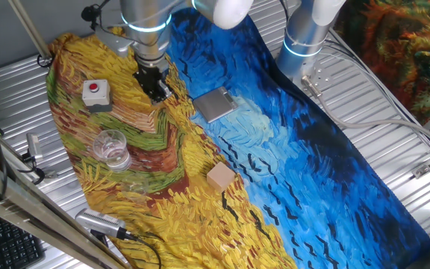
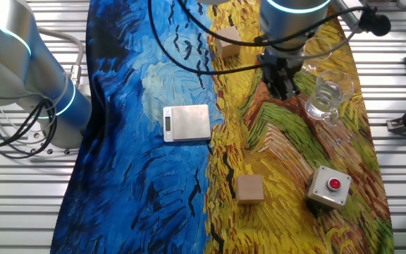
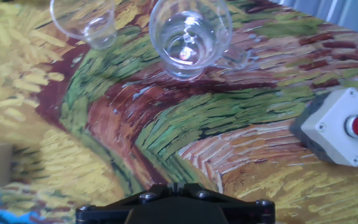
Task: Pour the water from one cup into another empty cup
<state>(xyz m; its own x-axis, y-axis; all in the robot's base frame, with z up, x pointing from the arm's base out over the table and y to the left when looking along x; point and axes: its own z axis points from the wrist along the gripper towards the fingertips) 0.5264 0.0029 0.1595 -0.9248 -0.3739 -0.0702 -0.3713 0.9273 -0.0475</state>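
Two clear cups stand side by side on the yellow part of the painted cloth. The handled cup point(image 3: 188, 37) seems to hold a little water; it also shows in one fixed view point(image 1: 108, 140) and in the other fixed view point(image 2: 328, 97). The plain cup point(image 3: 86, 22) stands next to it and looks empty; it shows too in one fixed view point(image 1: 120, 159) and the other fixed view point(image 2: 316, 53). My gripper point(image 1: 155, 90) hangs above the cloth, apart from both cups, shut and holding nothing. It also shows in the other fixed view point(image 2: 282, 83) and the hand view point(image 3: 176, 185).
A grey box with a red button point(image 1: 95, 93) sits near the cups. A small scale point(image 1: 215, 103) lies mid-cloth. One wooden block point(image 1: 220, 177) lies near the cups, another point(image 2: 249, 188) near the button box. A second arm's base point(image 1: 303, 30) stands at the table edge.
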